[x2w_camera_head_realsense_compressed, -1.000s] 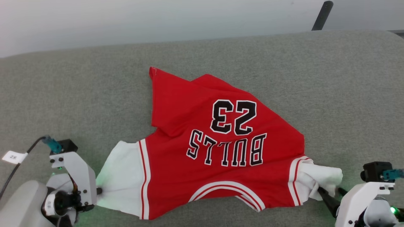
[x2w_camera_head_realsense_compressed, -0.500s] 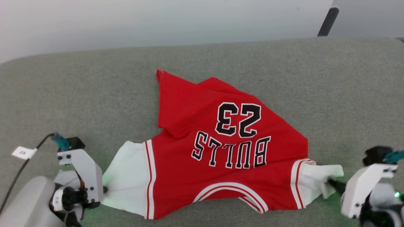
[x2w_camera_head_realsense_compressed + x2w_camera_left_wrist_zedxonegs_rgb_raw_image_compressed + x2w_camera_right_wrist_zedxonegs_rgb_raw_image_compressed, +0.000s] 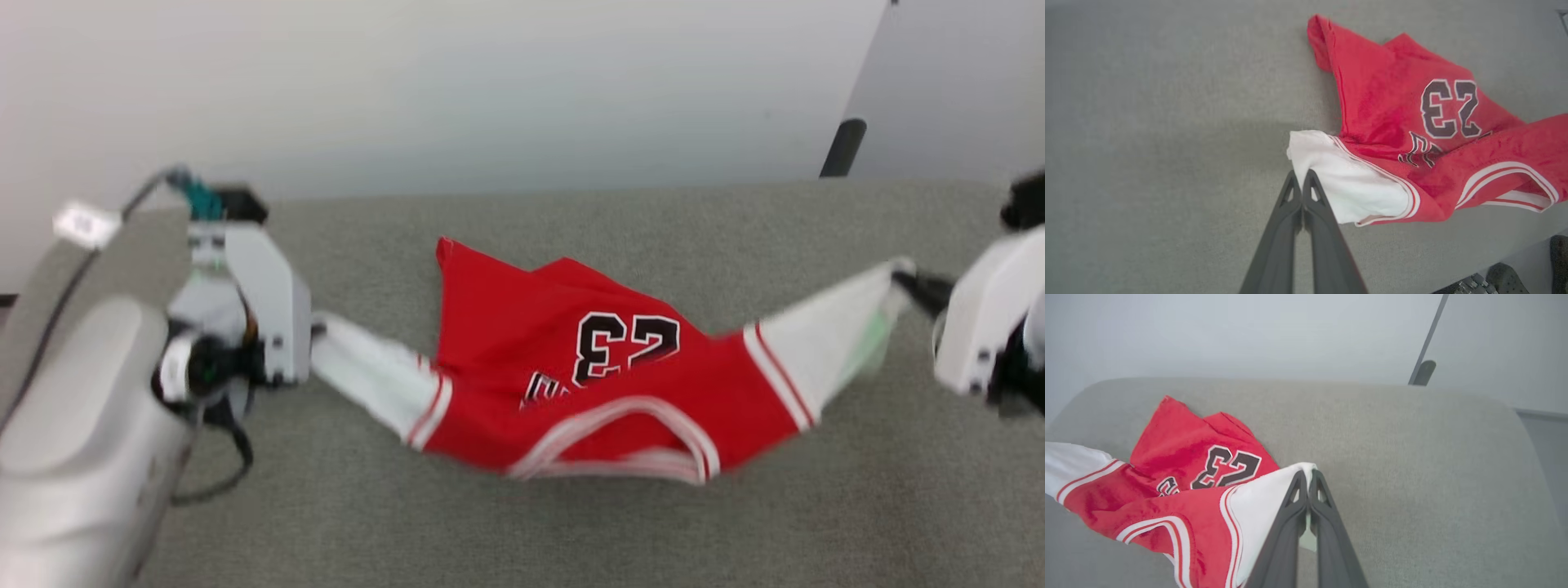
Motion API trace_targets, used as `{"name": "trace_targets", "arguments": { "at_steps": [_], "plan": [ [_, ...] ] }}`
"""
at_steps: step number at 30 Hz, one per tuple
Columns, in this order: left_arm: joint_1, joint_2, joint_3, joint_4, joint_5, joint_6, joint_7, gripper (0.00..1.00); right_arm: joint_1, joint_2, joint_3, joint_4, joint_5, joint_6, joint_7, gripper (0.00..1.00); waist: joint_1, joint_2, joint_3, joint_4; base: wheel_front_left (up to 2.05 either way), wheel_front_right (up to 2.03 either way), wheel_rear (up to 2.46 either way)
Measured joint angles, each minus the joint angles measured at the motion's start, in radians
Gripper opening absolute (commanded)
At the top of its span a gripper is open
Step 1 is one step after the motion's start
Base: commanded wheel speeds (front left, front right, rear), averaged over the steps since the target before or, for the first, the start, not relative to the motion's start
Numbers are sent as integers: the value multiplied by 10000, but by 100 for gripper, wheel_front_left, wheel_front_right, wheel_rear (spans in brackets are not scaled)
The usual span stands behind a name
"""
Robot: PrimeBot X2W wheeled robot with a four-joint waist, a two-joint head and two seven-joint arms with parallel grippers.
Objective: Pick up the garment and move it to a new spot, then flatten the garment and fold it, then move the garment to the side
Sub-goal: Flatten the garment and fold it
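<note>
**A:** Head view?
**B:** Blurry. The jersey point(image 3: 604, 384) is over the middle of the cushion point(image 3: 571, 531), strung between both grippers. The left gripper point(image 3: 317, 331) is above the cushion's left part, jaws clamped on the left sleeve point(image 3: 367, 376). The right gripper point(image 3: 902, 280) is above the cushion's right edge, jaws clamped on the right sleeve point(image 3: 824, 343). Both sleeves are pulled taut. The collar sags toward the cushion's near side and the hem corner points to its back. "23" reads upside down; "BULLS" is mostly hidden in a fold.

**A:** Left wrist?
**B:** The left gripper point(image 3: 1301, 177) has its fingers pressed together, tips pinching the white sleeve edge. The jersey point(image 3: 1384, 118) runs off to the right in that view. The hem end looks to be lying on the cushion point(image 3: 1167, 143).

**A:** Right wrist?
**B:** The right gripper point(image 3: 1307, 477) has its fingers together, with white sleeve cloth pinched at the tips and a bit showing between the fingers lower down. The jersey point(image 3: 1180, 457) hangs left of the fingers, over the cushion point(image 3: 1392, 457). A dark post point(image 3: 1423, 371) stands behind the cushion's back edge.

**A:** Is the whole jersey off the cushion?
**B:** Can't tell for the middle.
</note>
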State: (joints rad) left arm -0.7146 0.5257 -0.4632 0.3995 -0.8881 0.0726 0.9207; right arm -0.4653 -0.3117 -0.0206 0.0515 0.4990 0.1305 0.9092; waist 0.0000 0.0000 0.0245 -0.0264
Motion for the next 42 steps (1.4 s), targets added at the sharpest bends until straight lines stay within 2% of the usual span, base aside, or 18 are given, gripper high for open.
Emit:
{"name": "trace_targets", "arguments": {
  "at_steps": [6,12,17,22,31,36,42],
  "plan": [
    [-2003,-443,-117,433,522,-401,-464,0,-2122,-56,652,477,-153,0,-387,0,0,0,-418,198,0,0,0],
    [-3907,-905,-54,1342,1118,-796,-1814,0,-4407,-2,1442,1774,-497,0,-2019,0,0,0,-577,262,0,0,0],
    [-5288,-1237,46,2479,1616,-792,-3010,0,-6223,42,2345,3177,-802,0,-3797,0,0,0,-637,243,0,0,0],
    [-6286,-1526,138,3538,1858,-811,-4067,0,-7587,144,3193,4730,-788,0,-5072,0,0,0,-674,231,0,0,0],
    [-7421,-1950,130,5097,2079,-842,-5248,0,-9144,263,4033,7334,-569,0,-6251,0,0,0,-352,209,0,0,0],
    [-8137,-2038,165,5519,2243,-809,-6017,0,-9992,328,4320,8163,-483,0,-6941,0,0,0,141,211,0,0,0],
    [-9414,-2107,140,5745,2633,-717,-7346,0,-11326,270,4780,8746,-1586,2,-8907,0,0,0,1255,181,0,0,0]
  ]
}}
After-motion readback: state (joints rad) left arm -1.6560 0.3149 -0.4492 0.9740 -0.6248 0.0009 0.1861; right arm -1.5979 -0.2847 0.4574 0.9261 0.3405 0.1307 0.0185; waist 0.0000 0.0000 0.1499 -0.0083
